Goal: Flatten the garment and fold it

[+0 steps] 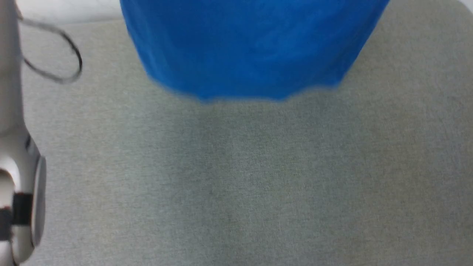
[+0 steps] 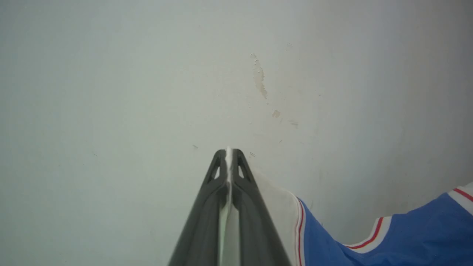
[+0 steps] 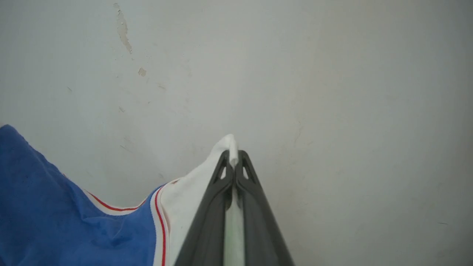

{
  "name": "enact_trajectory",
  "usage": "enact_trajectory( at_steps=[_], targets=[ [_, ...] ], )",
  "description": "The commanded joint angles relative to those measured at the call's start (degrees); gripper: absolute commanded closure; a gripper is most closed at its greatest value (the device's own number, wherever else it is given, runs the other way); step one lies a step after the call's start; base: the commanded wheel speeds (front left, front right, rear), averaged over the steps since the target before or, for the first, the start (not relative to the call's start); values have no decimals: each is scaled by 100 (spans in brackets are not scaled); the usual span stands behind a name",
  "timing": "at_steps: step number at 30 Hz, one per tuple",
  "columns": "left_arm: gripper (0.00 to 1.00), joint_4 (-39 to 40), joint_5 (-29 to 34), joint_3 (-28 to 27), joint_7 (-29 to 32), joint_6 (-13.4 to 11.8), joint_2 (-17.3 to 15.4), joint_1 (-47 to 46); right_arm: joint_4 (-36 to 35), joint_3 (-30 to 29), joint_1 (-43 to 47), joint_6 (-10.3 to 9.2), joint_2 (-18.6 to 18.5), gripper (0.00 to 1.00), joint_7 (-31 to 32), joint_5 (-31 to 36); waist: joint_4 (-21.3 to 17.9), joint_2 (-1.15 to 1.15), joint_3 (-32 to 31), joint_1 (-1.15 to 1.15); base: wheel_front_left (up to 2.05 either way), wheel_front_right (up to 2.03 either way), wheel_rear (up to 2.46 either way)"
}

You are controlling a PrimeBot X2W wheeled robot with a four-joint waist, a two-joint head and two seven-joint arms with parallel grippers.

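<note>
"Up in the air, over the grey cloth top, hangs the blue T-shirt. Is it folded?"

"No. No fold is made yet. I think the robot is holding it up so it can hang straight. Laying it flat and folding it are both left to do."

"Who holds it?"

"Both grippers. The left gripper is pinched tight on one white sleeve. The right gripper is pinched tight on the other white sleeve. A bit of white cloth pokes out between the tips of each."

"How does the shirt look?"

"Bright blue and soft. It sags a little between the two grippers. Red and white stripes run where the sleeves join the blue part, and round the neck hole. Its bottom edge is wavy and blurry. I cannot tell if it touches the grey top."

"What is behind it?"

"A pale wall with a few chipped spots."
</note>
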State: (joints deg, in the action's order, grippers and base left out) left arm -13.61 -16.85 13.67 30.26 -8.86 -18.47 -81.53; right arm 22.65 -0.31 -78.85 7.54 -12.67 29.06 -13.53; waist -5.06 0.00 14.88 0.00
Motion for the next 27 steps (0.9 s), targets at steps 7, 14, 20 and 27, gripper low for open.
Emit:
enact_trajectory(
  at_steps=[7, 14, 20, 27],
  targets=[
    [100, -588, 207, 86, -506, -125, 338, -1202, 680, -243, -1172, -5, 131, 100, -437, 466, -131, 0, 976, 0, 0, 0, 0],
    [100, -994, 221, -40, -1769, -148, 571, -2043, 927, -277, -1970, -5, 85, 100, -1024, 904, -36, 0, 1699, 0, 0, 0, 0],
    [100, -1214, 44, -159, -2459, 13, 701, -2556, 1012, 3, -2483, -5, -203, 100, -1389, 855, 71, 0, 2481, 0, 0, 0, 0],
    [100, -1304, -160, -316, -3109, 210, 628, -2451, 1068, 551, -2521, -5, -665, 100, -1816, 510, 172, 0, 3069, 0, 0, 0, 0]
  ],
)
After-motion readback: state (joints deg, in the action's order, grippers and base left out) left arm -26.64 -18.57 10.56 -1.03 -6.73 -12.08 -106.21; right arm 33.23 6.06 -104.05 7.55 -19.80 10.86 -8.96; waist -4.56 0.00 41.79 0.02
